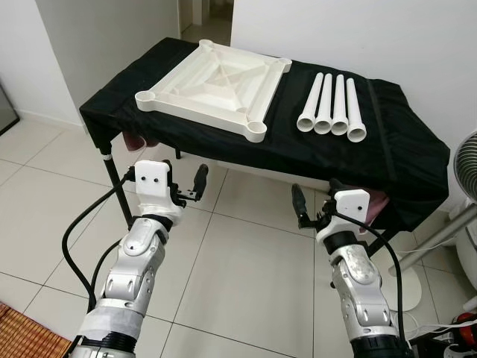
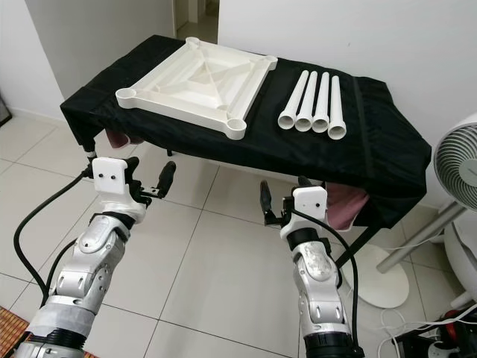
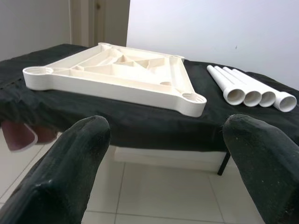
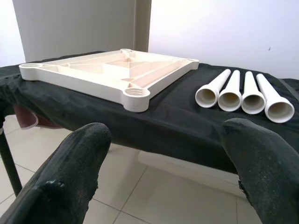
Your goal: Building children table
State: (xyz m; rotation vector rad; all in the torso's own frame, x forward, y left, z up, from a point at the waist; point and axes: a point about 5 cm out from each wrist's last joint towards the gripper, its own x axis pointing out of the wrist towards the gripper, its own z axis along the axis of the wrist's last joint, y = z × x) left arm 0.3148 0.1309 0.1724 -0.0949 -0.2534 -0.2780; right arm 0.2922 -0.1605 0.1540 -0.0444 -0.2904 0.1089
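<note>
A white children's table top (image 1: 212,86) lies upside down on a black cloth-covered table (image 1: 387,149), with round leg sockets at its corners. To its right, several white tube legs (image 1: 333,104) lie side by side, their wide ends toward me. My left gripper (image 1: 190,188) hovers open just short of the table's front edge, in front of the table top's near corner. My right gripper (image 1: 317,201) is also open, at about the same height, in front of the tube legs. Both wrist views look across the cloth between wide-spread black fingers (image 3: 70,172) (image 4: 261,163); nothing is held.
A white standing fan (image 1: 466,171) is at the right, with cables on the tiled floor (image 1: 238,246) near it. The table's black metal leg (image 1: 115,179) stands left of my left arm. A woven mat (image 1: 22,335) lies at bottom left. White walls flank a doorway behind.
</note>
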